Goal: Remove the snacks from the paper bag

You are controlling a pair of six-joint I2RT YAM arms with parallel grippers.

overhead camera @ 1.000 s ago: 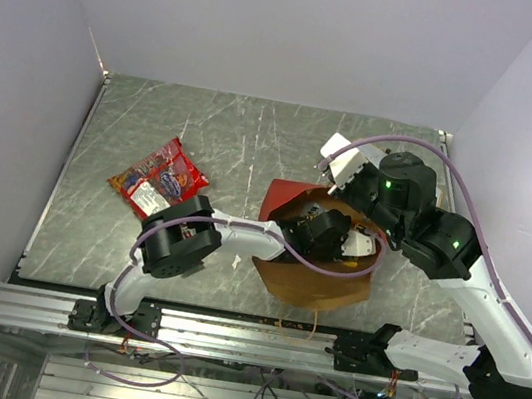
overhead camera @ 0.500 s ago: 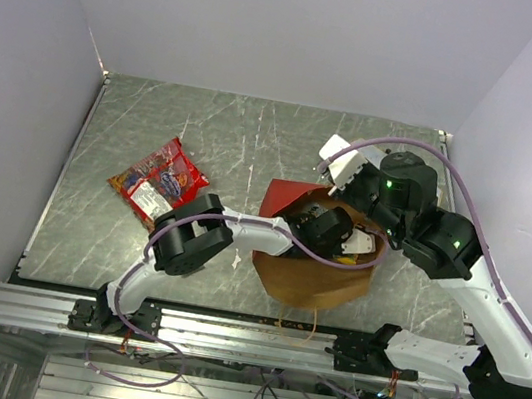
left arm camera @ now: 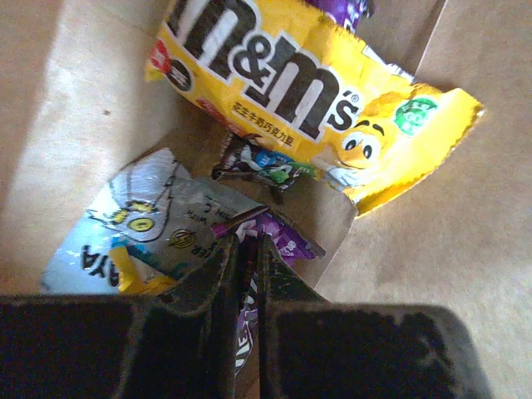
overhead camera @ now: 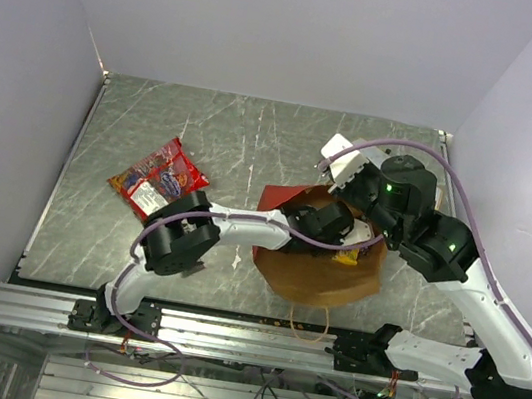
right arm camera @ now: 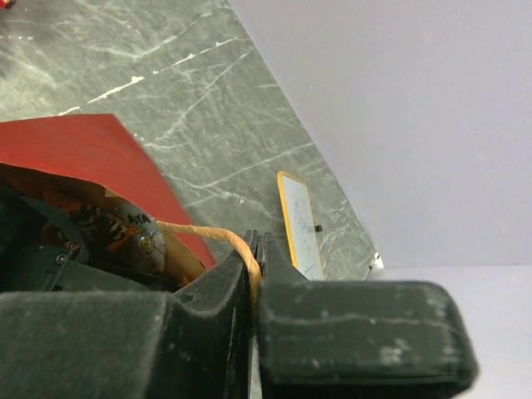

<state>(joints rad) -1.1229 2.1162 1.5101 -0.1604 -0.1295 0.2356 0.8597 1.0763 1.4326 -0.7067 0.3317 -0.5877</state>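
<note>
Fingers (left arm camera: 212,278) of the left gripper (left arm camera: 249,241) pinch the purple wrapper (left arm camera: 280,234) inside the paper bag (overhead camera: 319,279); the right gripper (right arm camera: 255,249) is clamped on that bag's loop handle (right arm camera: 204,233). The red chip bag (overhead camera: 158,179) lies outside, left of the bag; the yellow packet (left arm camera: 274,79) and silver-blue packet (left arm camera: 141,224) lie inside it.

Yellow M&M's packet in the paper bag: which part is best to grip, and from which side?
Take the yellow packet by its flat sealed right end in the left wrist view, which juts free over the paper bag floor. Probably come down through the bag mouth, pinching across that thin edge.
</note>
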